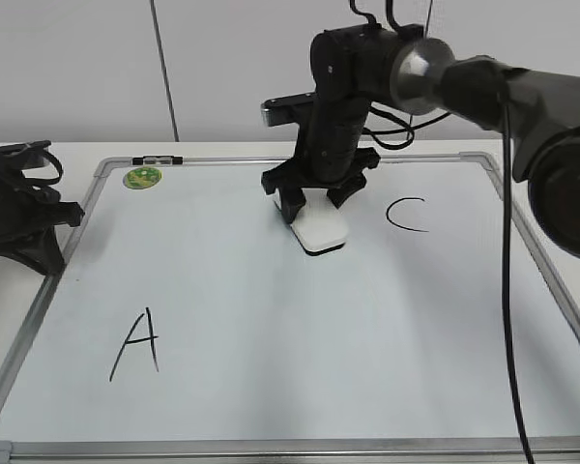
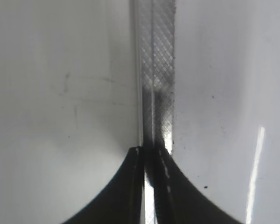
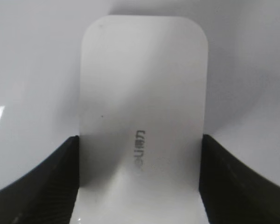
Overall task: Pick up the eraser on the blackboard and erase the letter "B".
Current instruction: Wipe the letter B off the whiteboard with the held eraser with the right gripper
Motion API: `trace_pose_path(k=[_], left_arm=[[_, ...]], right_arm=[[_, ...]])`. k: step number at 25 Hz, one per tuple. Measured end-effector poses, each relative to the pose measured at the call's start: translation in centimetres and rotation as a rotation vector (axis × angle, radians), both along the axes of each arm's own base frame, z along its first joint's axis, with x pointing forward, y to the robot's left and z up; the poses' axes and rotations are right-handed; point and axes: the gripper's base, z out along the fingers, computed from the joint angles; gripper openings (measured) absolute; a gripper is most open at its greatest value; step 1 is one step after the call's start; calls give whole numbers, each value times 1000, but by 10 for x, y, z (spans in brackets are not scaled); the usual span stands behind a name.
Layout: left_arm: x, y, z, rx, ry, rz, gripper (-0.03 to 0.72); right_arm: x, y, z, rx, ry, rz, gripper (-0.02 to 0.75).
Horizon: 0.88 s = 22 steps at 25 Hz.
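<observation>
White eraser (image 1: 321,230) clamped in right gripper (image 1: 316,201), pressed on blackboard (image 1: 300,387) | left gripper (image 1: 41,232) closed, empty, 9 o'clock edge

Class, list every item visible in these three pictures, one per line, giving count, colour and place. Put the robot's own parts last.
blackboard: one, white with silver frame, flat on the table.
letter A: one, black, lower left of the board.
letter C: one, black, upper right of the board.
letter B: none visible.
eraser: one, white, upper middle of the board, between the right gripper's fingers.
sticker: one, green, top left corner.
marker: one, dark, on the top frame.
right gripper: one, black, shut on the eraser.
left gripper: one, black, shut, over the board's left frame.
</observation>
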Motion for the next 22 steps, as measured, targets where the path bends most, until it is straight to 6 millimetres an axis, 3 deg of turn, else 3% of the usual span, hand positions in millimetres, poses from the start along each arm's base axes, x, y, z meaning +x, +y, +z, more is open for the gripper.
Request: trace_pose_path(k=[7,12,18,22], left_arm=[[0,0,0,0,0,0,18],[0,0,0,0,0,0,20],[0,0,0,1,2,-1,22],[0,0,0,1,2,-1,23]], right_arm=[[11,-29,2,-57,2,-79,542],[11,-30,3,-58,1,-88,542],[8,-23,3,-15,23,-27,542],[-5,1,2,-28,27,51,542]])
